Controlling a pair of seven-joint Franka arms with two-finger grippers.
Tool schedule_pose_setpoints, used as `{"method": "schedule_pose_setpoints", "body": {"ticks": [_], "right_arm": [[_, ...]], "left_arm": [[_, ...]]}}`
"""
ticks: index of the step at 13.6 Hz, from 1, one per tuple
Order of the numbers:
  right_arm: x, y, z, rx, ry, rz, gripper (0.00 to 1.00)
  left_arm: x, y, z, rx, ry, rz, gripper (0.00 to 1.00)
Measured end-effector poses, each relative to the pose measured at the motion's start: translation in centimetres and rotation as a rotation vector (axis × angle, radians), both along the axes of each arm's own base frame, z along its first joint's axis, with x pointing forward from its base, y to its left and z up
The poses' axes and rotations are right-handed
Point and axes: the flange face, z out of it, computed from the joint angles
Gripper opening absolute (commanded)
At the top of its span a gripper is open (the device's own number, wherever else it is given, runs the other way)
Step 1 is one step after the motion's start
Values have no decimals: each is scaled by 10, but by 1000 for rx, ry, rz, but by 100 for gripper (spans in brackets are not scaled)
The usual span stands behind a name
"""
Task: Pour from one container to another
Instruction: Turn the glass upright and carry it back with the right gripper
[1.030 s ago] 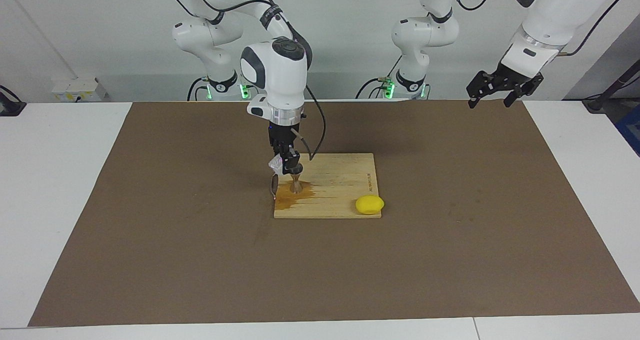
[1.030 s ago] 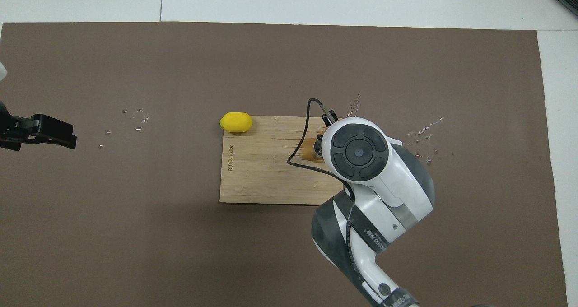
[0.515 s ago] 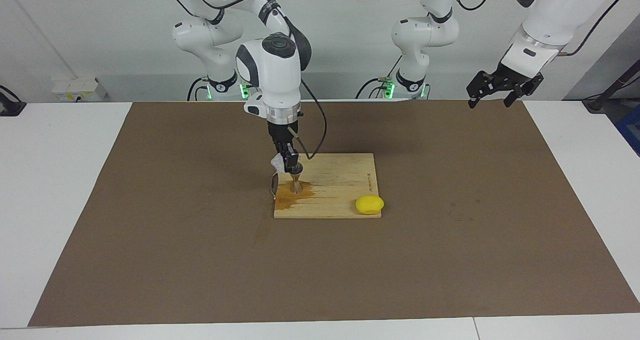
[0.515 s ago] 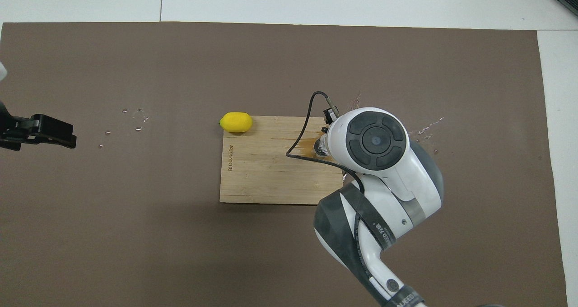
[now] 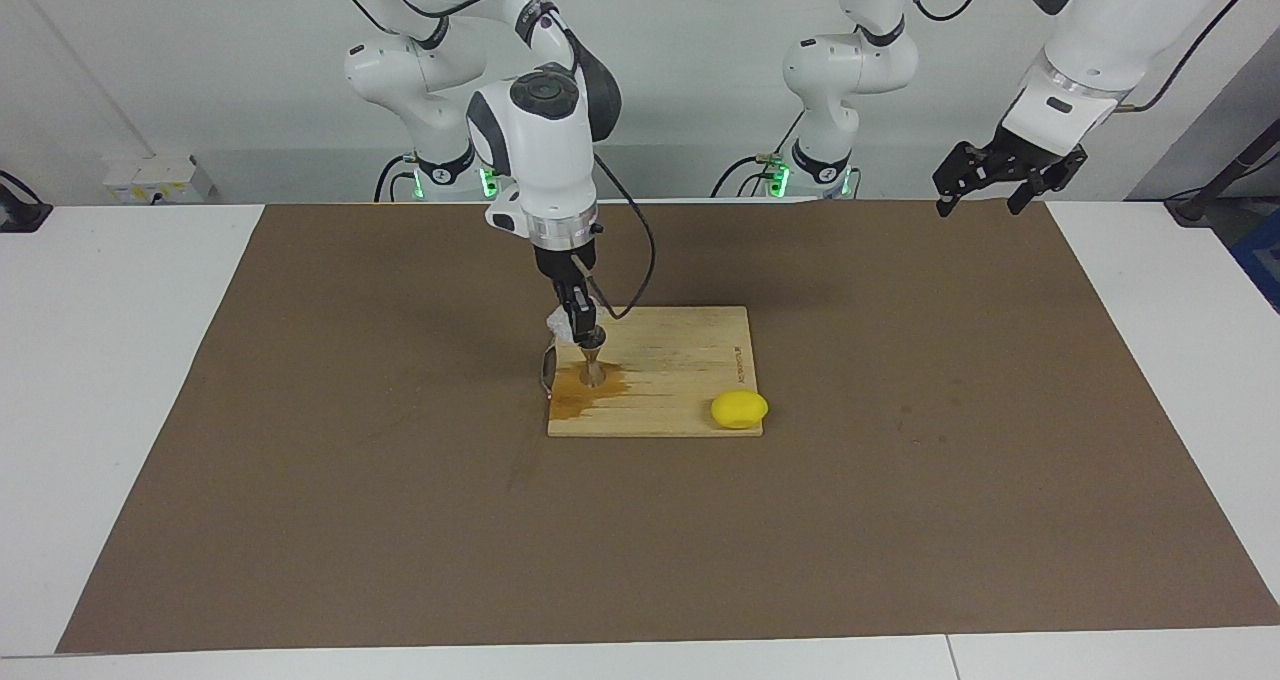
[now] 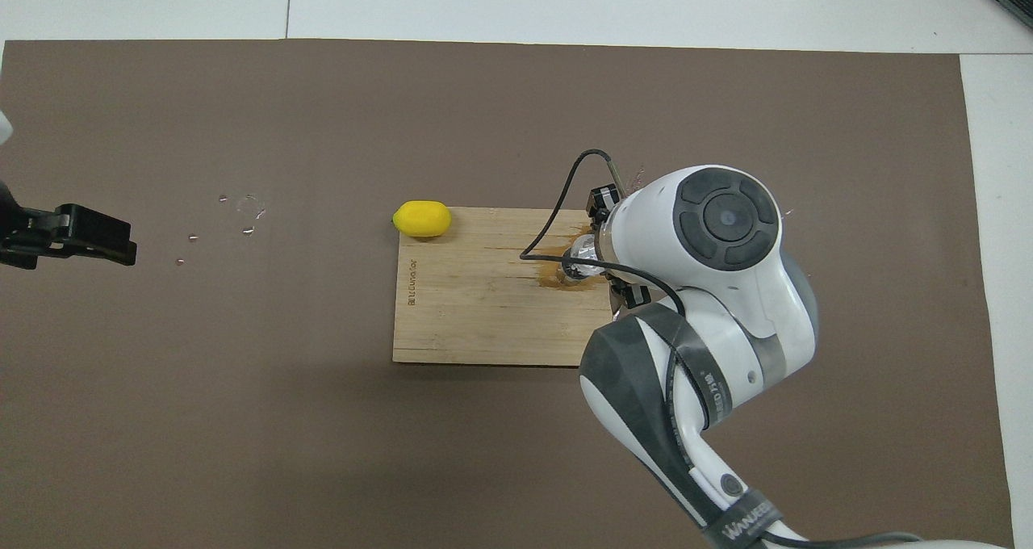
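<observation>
My right gripper (image 5: 574,328) is shut on the small clear glass cup (image 5: 555,325) and holds it tipped just above the wooden board (image 5: 690,360). Directly under the gripper stands the silver hourglass-shaped jigger (image 5: 594,366), in a brown wet stain (image 5: 578,393) on the board. In the overhead view the cup and jigger show beside the right wrist. My left gripper (image 5: 980,206) (image 6: 121,242) hangs open and empty in the air over the mat's edge at the left arm's end, where that arm waits.
A yellow lemon (image 5: 739,409) (image 6: 421,218) lies at the board's corner farthest from the robots, toward the left arm's end. Water drops (image 6: 246,210) dot the brown mat (image 5: 900,510), and more splashes (image 6: 759,234) lie beside the board toward the right arm's end.
The right arm's wrist has swung out toward the right arm's end of the table, leaning the gripper more. The cup stays over the jigger. The left arm has not moved.
</observation>
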Motion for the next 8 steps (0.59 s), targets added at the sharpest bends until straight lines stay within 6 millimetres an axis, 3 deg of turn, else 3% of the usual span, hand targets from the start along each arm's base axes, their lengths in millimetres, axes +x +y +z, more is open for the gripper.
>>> {"method": "schedule_pose_setpoints", "body": {"ticks": [5, 8], "right_arm": [[19, -39, -4, 166, 75, -108, 12], [32, -85, -15, 309, 122, -163, 11]], "left_arm": [[0, 0, 0, 0, 0, 0, 100], [0, 0, 0, 0, 0, 0, 100]]}}
